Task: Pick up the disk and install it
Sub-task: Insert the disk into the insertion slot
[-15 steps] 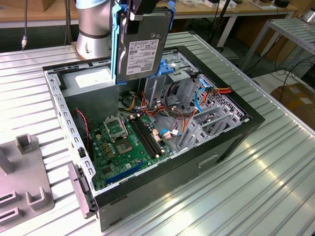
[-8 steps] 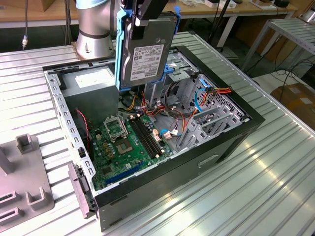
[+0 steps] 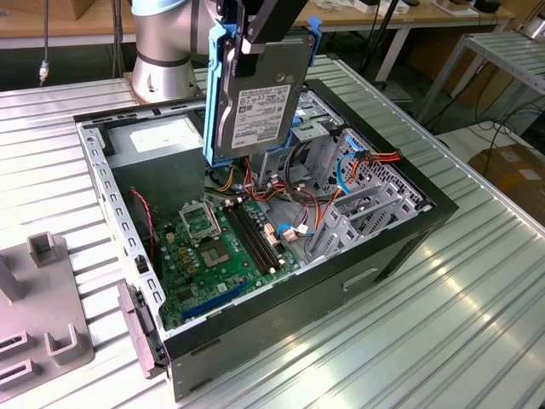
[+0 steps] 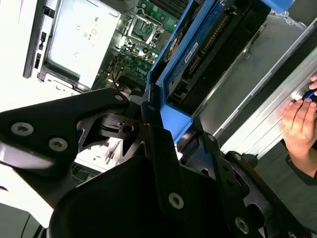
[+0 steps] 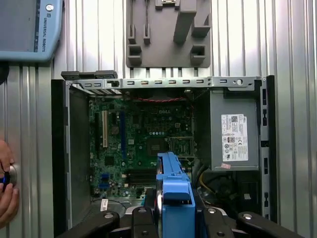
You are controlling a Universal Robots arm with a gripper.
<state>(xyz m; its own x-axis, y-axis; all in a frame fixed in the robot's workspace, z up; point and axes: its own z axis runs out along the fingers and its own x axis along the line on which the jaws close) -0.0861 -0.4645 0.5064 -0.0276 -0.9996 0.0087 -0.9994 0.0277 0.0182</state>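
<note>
The disk (image 3: 255, 94) hangs on edge above the open computer case (image 3: 400, 230), its white label facing the exterior view and blue rails along both sides. My gripper (image 3: 255, 30) is shut on the disk's upper end. In the first wrist view the disk's blue rail (image 5: 174, 191) runs down between my black fingers (image 5: 141, 218), over the motherboard (image 5: 138, 139). In the second wrist view my gripper (image 4: 171, 124) clamps the blue rail (image 4: 171, 106), with the dark disk body (image 4: 218, 49) beyond it.
A grey power-supply box (image 3: 157, 141) with a white sticker sits in the case's far corner. Metal bays with coloured cables (image 3: 341, 170) lie under the disk. A grey fixture (image 3: 47, 332) rests on the table. A person's hand (image 5: 6, 191) touches the table beside the case.
</note>
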